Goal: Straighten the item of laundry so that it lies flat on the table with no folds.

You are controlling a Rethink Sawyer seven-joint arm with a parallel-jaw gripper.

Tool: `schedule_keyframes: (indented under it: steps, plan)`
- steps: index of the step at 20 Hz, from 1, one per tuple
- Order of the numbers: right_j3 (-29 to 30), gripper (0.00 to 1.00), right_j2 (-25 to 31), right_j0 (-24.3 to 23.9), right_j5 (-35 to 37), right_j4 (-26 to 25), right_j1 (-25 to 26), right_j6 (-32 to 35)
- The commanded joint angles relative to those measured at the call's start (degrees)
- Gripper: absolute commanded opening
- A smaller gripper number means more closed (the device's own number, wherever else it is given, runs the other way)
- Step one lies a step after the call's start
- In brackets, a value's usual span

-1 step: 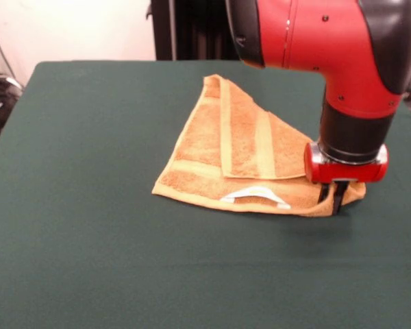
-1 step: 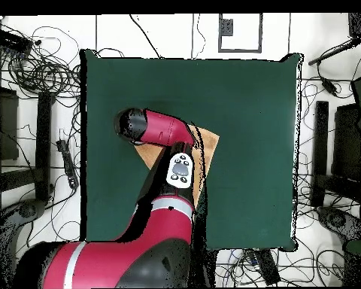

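A broad dark green cloth-covered desk (image 1: 89, 260) fills the front view, with cables on the pale floor around it. The orange-tan terry towel (image 1: 198, 154) lies mid-desk, one corner folded over. The black-fingered tool (image 1: 334, 197) is clamped on its right corner.

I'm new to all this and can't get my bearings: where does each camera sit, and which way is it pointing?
Front view: sits across the table, facing the robot; shows the folded towel, the arm's red and black end segment and the gripper down at the towel's corner.
Overhead view: hangs above, looking straight down; shows the whole table ringed by cables, with the arm reaching up from the bottom edge and hiding most of the towel.
Shared: table, towel, arm.
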Motion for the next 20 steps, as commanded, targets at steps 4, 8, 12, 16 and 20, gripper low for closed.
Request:
schedule_keyframes:
  steps: [4, 8, 12, 16, 20]
  plan:
    - [5.47, 0.0, 9.6, -0.48, -15.39, -6.74, 2.5, 5.19]
    - [5.78, 0.0, 9.15, 0.18, -15.62, -9.14, 2.69, 5.68]
    - [6.53, 0.0, 7.23, 1.69, -14.38, -10.23, 2.58, 7.88]
    - [8.15, 0.0, 8.57, 0.83, -13.7, -11.63, 1.81, 6.75]
    - [7.55, 0.0, 9.07, 0.74, -14.21, -12.6, 2.64, 5.83]
